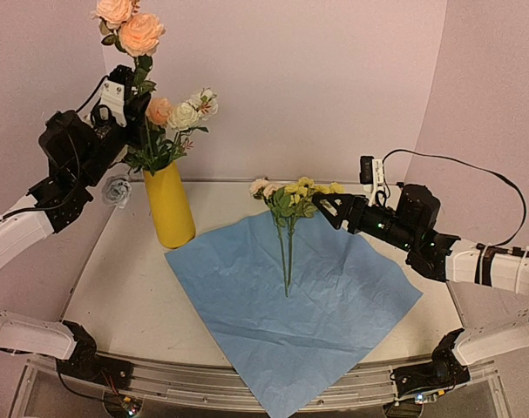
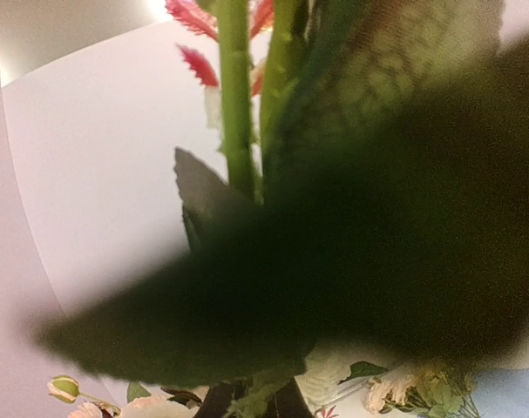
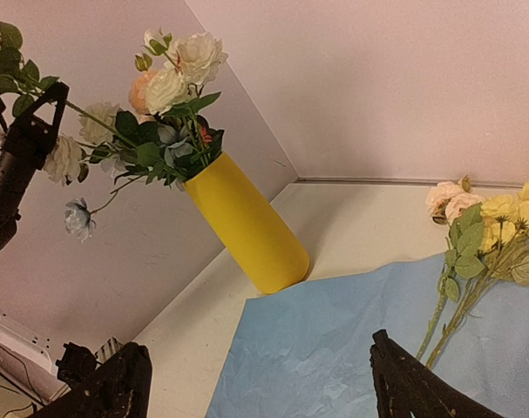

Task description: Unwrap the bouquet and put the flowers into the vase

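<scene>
The bouquet lies unwrapped: its blue paper [image 1: 290, 322] is spread flat on the table. A few yellow and pale pink flowers [image 1: 290, 196] rest on the paper, stems toward me. The yellow vase [image 1: 172, 209] stands upright at the paper's left corner and holds white and peach blooms. Above the vase, my left gripper [image 1: 140, 94] is shut on a long green stem [image 2: 233, 104] topped by peach roses [image 1: 129, 26]. A dark leaf blocks most of the left wrist view. My right gripper [image 1: 323, 207] hangs open just right of the flower heads, with nothing between its fingers [image 3: 412, 387].
A pale blue bloom [image 1: 116, 190] droops beside the vase on its left. Pink walls close in behind and on both sides of the table. The paper's near corner hangs over the front rail [image 1: 273, 383].
</scene>
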`<state>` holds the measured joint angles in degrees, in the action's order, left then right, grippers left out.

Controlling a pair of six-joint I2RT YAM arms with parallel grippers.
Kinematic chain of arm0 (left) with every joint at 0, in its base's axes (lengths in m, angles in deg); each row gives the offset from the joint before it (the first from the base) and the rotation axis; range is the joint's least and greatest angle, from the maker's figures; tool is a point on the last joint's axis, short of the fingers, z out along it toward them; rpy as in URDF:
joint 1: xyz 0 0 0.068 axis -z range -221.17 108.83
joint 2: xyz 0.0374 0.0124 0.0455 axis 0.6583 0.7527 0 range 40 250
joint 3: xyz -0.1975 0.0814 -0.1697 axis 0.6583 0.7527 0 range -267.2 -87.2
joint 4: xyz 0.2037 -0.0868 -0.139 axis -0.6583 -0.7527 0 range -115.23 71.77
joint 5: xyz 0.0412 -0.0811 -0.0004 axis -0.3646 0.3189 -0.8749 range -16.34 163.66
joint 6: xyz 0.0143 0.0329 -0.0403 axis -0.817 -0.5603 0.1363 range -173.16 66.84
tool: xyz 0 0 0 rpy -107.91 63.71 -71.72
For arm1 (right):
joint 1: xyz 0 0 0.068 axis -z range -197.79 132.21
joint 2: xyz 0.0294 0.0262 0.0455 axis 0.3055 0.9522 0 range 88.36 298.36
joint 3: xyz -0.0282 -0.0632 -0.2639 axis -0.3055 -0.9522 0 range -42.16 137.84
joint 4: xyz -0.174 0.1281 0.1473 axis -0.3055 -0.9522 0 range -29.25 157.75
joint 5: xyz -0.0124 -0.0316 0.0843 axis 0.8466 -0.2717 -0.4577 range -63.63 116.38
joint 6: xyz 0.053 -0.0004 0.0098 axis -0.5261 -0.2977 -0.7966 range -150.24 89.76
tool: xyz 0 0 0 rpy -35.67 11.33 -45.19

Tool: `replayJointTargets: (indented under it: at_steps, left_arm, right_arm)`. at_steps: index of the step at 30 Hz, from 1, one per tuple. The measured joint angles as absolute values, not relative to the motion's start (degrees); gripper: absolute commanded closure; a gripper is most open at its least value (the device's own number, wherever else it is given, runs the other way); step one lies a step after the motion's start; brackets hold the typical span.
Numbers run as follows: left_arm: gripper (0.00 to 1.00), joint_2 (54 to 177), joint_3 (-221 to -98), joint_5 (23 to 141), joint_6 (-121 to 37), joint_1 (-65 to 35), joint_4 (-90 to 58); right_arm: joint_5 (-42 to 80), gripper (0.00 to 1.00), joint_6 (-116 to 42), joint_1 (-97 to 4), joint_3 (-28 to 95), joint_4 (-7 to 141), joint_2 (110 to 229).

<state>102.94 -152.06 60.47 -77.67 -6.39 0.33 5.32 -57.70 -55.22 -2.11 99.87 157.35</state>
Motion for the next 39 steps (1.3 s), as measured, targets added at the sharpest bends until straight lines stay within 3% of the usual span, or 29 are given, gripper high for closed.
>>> replayJointTargets:
  at_steps: [16,39]
  left_arm:
    - [1.0,102.5,-141.8,62.0,-68.1,-10.3,4.5]
    - [1.0,109.2,-140.2,58.7,-55.8,-12.4,0.7]
  right_arm:
    - [5.3,0.12,-57.7,-55.2,-2.1,99.9,157.3]
    - [5.4,0.12,-57.3,-55.2,-2.1,99.6,156.4]
